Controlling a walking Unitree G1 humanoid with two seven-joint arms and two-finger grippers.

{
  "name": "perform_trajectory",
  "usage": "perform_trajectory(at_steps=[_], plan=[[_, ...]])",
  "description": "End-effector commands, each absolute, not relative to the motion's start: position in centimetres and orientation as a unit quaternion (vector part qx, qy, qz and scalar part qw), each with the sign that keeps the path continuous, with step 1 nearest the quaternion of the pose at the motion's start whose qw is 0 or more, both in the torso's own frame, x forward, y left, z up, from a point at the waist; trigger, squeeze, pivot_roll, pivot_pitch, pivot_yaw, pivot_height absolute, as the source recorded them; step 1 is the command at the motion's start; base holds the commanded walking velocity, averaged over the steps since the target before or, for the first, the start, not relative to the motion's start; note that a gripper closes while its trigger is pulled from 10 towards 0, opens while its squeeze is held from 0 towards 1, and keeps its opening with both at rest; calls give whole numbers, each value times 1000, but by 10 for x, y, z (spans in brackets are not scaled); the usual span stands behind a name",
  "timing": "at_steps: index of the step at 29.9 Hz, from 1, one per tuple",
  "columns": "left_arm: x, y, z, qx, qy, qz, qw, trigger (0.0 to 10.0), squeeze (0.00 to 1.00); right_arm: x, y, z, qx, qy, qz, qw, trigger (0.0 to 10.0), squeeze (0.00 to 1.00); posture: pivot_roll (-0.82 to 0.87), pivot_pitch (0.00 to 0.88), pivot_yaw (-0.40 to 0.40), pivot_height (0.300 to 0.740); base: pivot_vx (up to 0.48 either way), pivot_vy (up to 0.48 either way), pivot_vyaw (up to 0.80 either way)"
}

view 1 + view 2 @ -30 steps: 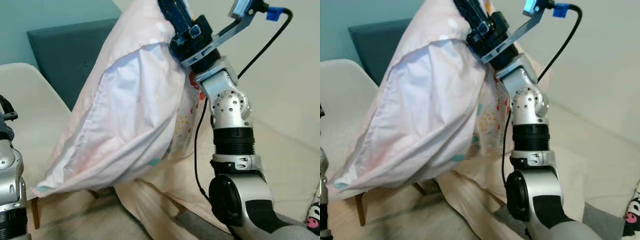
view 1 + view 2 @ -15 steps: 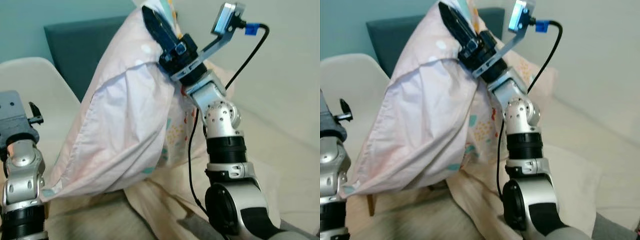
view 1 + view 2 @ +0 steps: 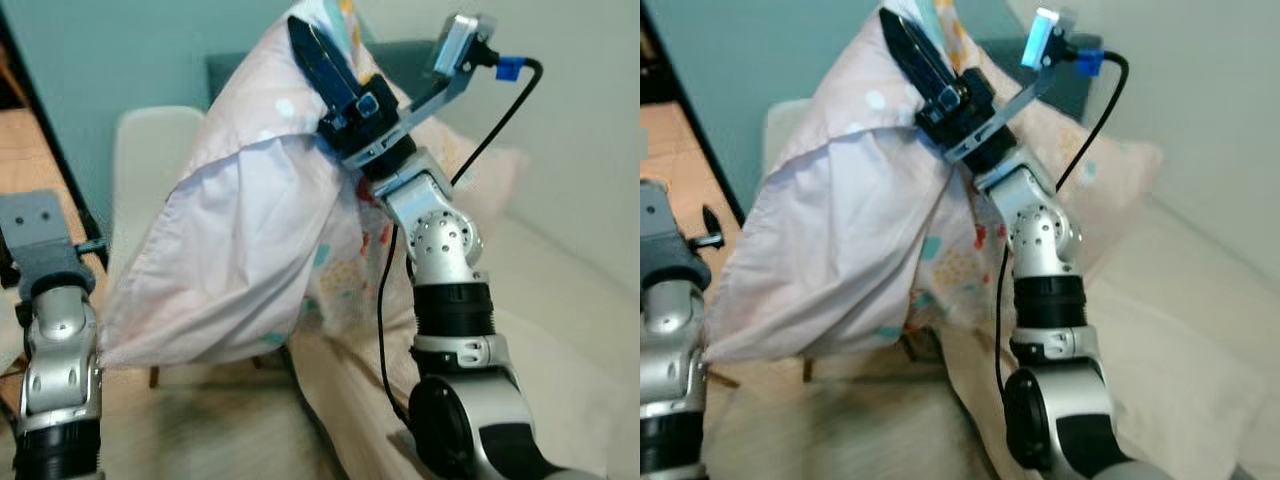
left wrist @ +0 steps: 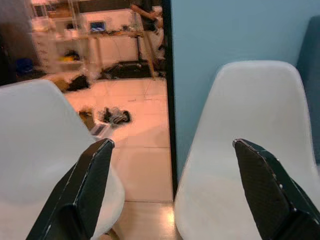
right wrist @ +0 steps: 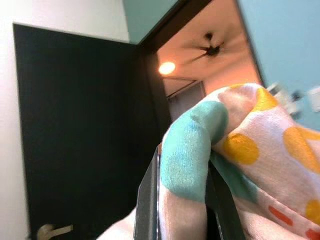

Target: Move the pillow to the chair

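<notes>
Carry phase — right gripper point(image 3: 318, 50) clamped on the pillow point(image 3: 250, 240), hoisted beside the chair point(image 4: 245, 150); left gripper point(image 4: 172, 192) spread, empty. Next: lower onto the seat.

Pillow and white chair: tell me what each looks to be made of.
Pillow: soft woven fabric, probably cotton, matte pale pink with coloured dots; it creases and sags where the right gripper pinches it.
White chair: looks like moulded plastic, a smooth one-piece shell with a faint sheen; the exact material can't be confirmed.
</notes>
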State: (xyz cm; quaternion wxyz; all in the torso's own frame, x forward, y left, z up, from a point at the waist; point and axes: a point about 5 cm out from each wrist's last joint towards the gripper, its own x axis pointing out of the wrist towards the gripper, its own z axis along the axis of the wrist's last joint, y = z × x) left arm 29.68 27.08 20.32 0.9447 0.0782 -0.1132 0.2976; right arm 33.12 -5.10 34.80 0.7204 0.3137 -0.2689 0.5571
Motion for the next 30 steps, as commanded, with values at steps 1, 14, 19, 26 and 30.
perform_trajectory(at_steps=[1, 14, 19, 26, 30], plan=[[298, 267, 203, 74, -111, 291, 947, 10000, 0, 321, -48, 361, 309, -295, 580, 693, 0, 0, 76, 0, -104, 740, 0, 0, 800], [301, 256, 202, 79, -111, 267, 954, 10000, 0, 319, -43, 358, 314, -282, 578, 698, 0, 0, 74, 0, -106, 740, 0, 0, 800], [303, 252, 200, 73, -108, 254, 958, 10000, 0, 324, -41, 352, 312, -266, 568, 714, 0, 0, 74, 0, -105, 740, 0, 0, 800], [306, 238, 197, 60, -105, 216, 969, 10000, 0, 345, -30, 324, 245, -193, 509, 802, 10000, 0, 73, 0, -108, 740, 0, 0, 541], [309, 231, 199, 52, -109, 201, 972, 10000, 0, 353, -24, 311, 190, -164, 482, 839, 10000, 0, 73, 0, -111, 740, 0, 0, 0]])
